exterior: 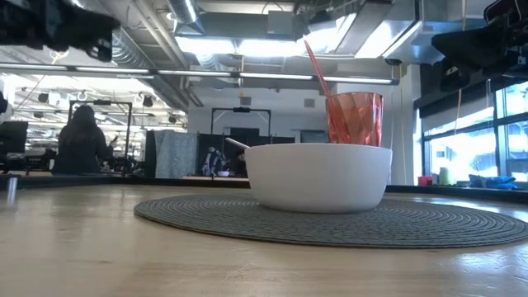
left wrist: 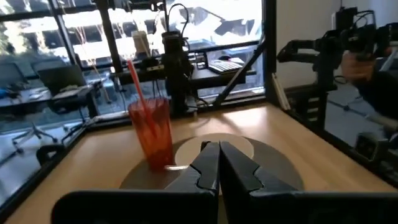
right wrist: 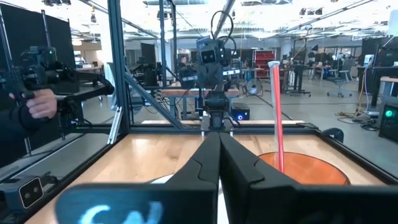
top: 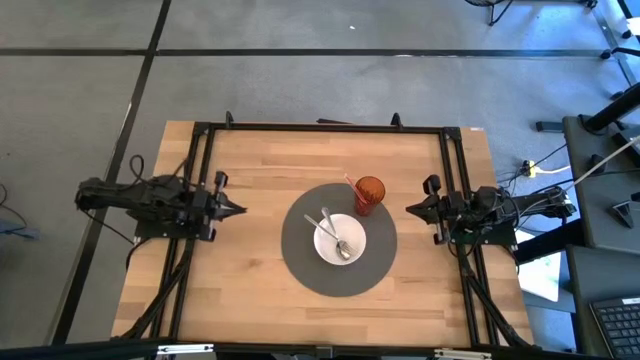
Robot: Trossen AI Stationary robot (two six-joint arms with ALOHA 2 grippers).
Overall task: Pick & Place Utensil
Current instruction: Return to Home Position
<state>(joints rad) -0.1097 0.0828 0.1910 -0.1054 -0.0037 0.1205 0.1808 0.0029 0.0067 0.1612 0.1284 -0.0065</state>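
A pale wooden tabletop (top: 250, 170) is seen from above, with a round grey woven placemat (top: 300, 262) at its centre. On the mat stands a white round bowl (top: 355, 229), and in it lie two silver metal utensils (top: 333, 233), crossed, their long handles slanting from the far left rim toward the near right. One looks like a spoon; the other is too small to tell spoon from fork. Just beyond the bowl, to its far right, stands an orange translucent plastic cup (top: 370, 194) with an orange straw (top: 352, 184) leaning out toward the far left.

The left claw (top: 236, 209) sits at the left side of the tabletop, its fingers pressed together and holding nothing, pointing right toward the mat. The right claw (top: 410, 209) sits at the right side, likewise closed and empty, pointing left.

The bowl and cup lie between the two claws, well apart from both; the right claw is nearer the cup. Everything appears placed, but the right claw has yet to open.
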